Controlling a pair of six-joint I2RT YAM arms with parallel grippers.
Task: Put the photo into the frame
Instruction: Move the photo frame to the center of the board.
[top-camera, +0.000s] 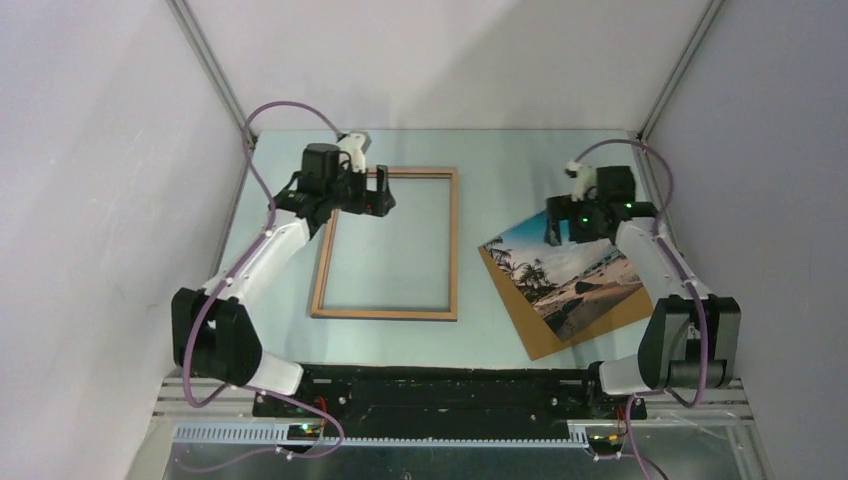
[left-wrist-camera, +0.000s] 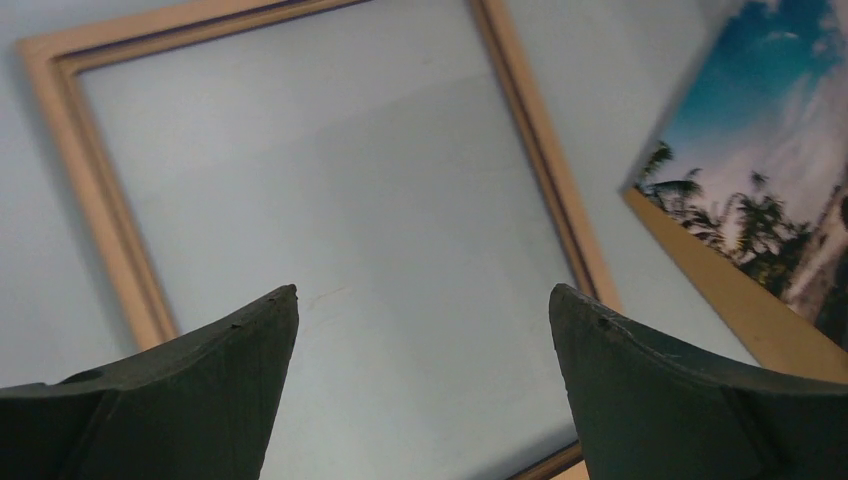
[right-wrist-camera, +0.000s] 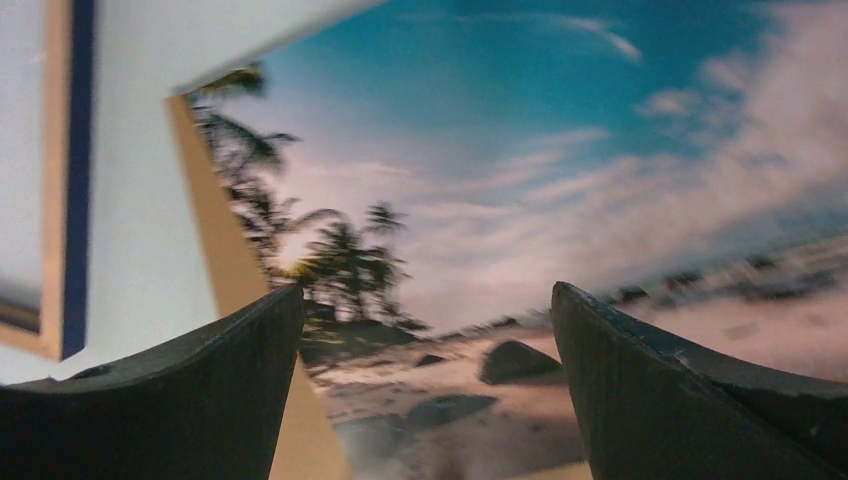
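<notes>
the frame (top-camera: 453, 250) lies flat on the left half of the pale blue-green table (top-camera: 520, 165), its long sides running away from the arm bases and its light wood-brown back facing up; the border is thin and straight with square corners, and the table colour shows through the middle; the left wrist view shows a dark groove along the inner lip of the border (left-wrist-camera: 545, 160), and the right wrist view shows a dark blue band down its side (right-wrist-camera: 75, 170); the left gripper (top-camera: 380, 192) hovers over the frame's far left corner, its dark, tapered fingers (left-wrist-camera: 240, 370) spread wide with nothing between them; well to the right, across a strip of table, the photo (top-camera: 565, 275) lies picture side up on a flat brown backing board (top-camera: 545, 345), both turned at an angle to the frame; the board juts out past the photo along its near edges, matte and cardboard-like (left-wrist-camera: 720, 290); the print is thin and smooth, showing palm trees, sand, blue sky and white clouds (right-wrist-camera: 560, 160); the right gripper (top-camera: 565, 225) hangs just above the photo's far corner, its fingers (right-wrist-camera: 660, 390) set wide apart and grasping nothing; pale walls close in the table at the back and at both sides, and the board's right corner comes close to the right-hand one
</notes>
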